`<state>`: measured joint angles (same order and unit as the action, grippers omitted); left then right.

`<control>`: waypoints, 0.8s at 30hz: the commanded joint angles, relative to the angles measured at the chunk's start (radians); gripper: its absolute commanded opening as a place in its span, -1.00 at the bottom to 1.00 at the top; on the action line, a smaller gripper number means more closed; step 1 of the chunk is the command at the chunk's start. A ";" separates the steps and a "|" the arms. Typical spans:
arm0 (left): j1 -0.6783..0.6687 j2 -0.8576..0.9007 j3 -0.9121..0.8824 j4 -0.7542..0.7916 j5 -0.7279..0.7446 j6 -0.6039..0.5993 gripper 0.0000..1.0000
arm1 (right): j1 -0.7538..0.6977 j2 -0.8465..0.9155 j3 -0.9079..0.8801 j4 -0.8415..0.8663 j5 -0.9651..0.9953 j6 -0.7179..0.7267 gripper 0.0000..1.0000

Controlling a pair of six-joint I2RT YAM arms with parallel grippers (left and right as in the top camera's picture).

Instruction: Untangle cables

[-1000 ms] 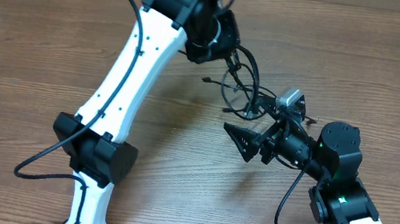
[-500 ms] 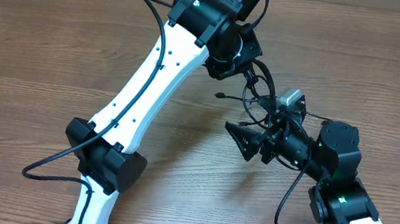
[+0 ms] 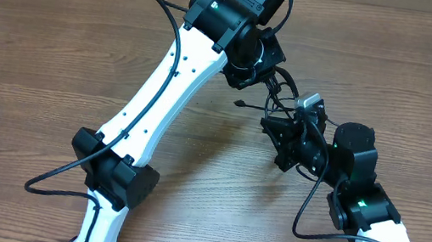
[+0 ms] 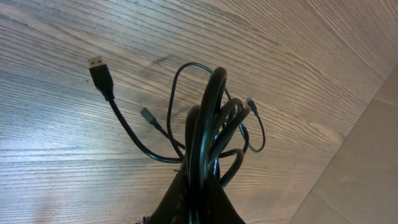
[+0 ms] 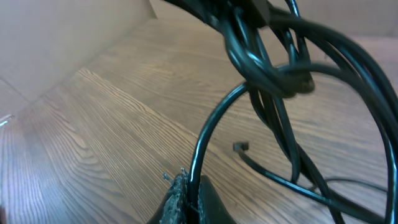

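Observation:
A tangled bundle of black cables (image 3: 273, 98) hangs above the wooden table between my two grippers. In the left wrist view the looped cables (image 4: 211, 124) rise out of my left gripper (image 4: 200, 190), which is shut on them. A USB plug (image 4: 99, 70) and a small connector (image 4: 147, 116) dangle free to the left. My right gripper (image 5: 191, 186) is shut on a single black strand (image 5: 208, 137) that curves up into the knotted bundle (image 5: 267, 68). In the overhead view the right gripper (image 3: 277, 128) sits just below the left gripper (image 3: 260, 66).
The wooden table (image 3: 37, 51) extends all around. A plug (image 3: 310, 103) dangles beside the right gripper. A small loose connector (image 5: 240, 147) hangs near the table surface. A light cardboard wall (image 5: 56, 37) borders the far side.
My right gripper moved down to the bundle and shut on one strand; it was wide open before. The left arm carried the bundle to the right a second ago and has since held still.

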<state>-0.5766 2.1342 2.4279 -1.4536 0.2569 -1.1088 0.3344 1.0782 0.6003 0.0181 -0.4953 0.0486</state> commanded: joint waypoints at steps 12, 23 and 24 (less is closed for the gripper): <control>-0.006 -0.008 0.016 -0.007 -0.167 -0.027 -0.92 | -0.003 -0.003 -0.002 0.118 -0.360 0.037 -0.93; 0.006 -0.008 0.016 -0.008 -0.329 -0.074 -0.91 | -0.003 -0.003 -0.002 0.209 -0.611 0.038 -0.92; 0.010 -0.008 0.016 -0.008 -0.337 -0.074 -0.92 | -0.003 -0.003 -0.002 0.210 -0.616 0.038 -0.92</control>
<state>-0.5762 2.1342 2.4279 -1.4727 0.0040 -1.1530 0.3279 1.0790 0.5991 0.2165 -1.0065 0.0856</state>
